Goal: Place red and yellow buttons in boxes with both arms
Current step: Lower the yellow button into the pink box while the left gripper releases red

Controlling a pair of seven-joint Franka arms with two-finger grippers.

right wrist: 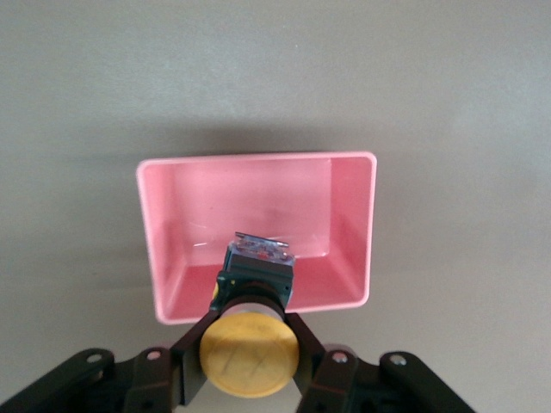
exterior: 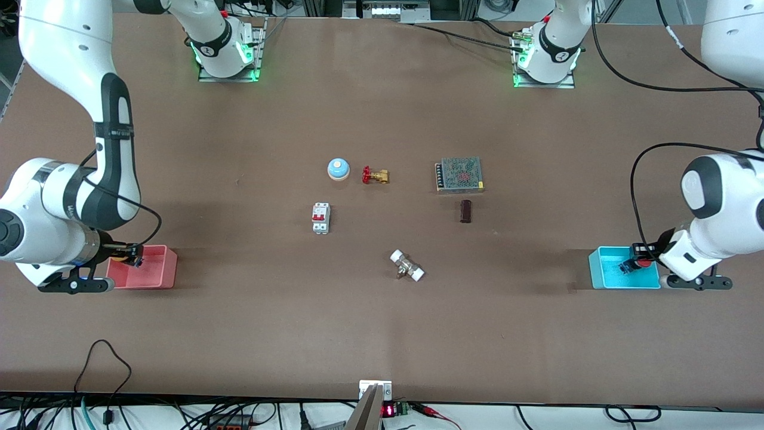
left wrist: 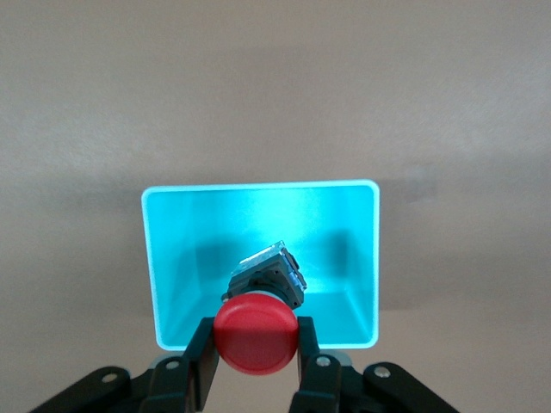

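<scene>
My left gripper (left wrist: 255,348) is shut on the red button (left wrist: 256,335) and holds it over the cyan box (left wrist: 164,258), at the rim nearest the arm. In the front view the left gripper (exterior: 640,261) and red button (exterior: 643,261) hang over the cyan box (exterior: 615,280) at the left arm's end of the table. My right gripper (right wrist: 250,357) is shut on the yellow button (right wrist: 250,354) over the pink-red box (right wrist: 349,232). In the front view the right gripper (exterior: 128,258) holds the yellow button (exterior: 121,258) over the pink-red box (exterior: 156,272) at the right arm's end.
In the middle of the table lie a blue domed bell (exterior: 338,169), a red-handled brass valve (exterior: 375,175), a white breaker (exterior: 320,218), a metal power supply (exterior: 459,174), a dark cylinder (exterior: 465,211) and a white-capped brass fitting (exterior: 407,266).
</scene>
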